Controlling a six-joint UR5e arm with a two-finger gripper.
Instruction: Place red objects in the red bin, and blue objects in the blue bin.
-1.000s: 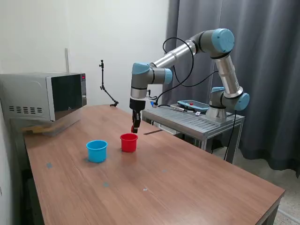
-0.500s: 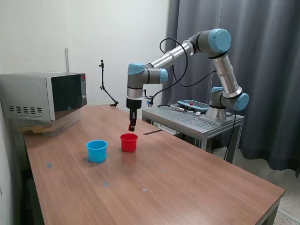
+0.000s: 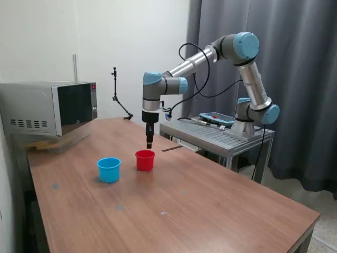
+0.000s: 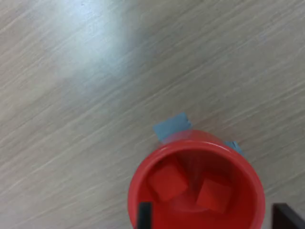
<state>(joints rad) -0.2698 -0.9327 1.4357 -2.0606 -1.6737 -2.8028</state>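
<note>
1. My gripper (image 3: pixel 149 145) has lifted and shifted toward the exterior view's left over the last second. It sat right at the red bin's (image 3: pixel 145 160) rim; now it hangs just above and behind it.
2. A red patch showed at the fingertips a second ago. It's gone now.
3. Wrist view: two red cubes, (image 4: pixel 167 182) and (image 4: pixel 213 194), lie side by side in the bottom of the red bin. Fingertips (image 4: pixel 144 214) stand wide apart, one each side of the cup, nothing between them.
4. So my read is that the red half is done.
5. Blue bin (image 3: pixel 109 169) stands just beside the red one, to the exterior view's left. Can't see inside it, and no blue cubes show on the table (image 3: pixel 221 205). Can't tell whether that half remains.
</note>
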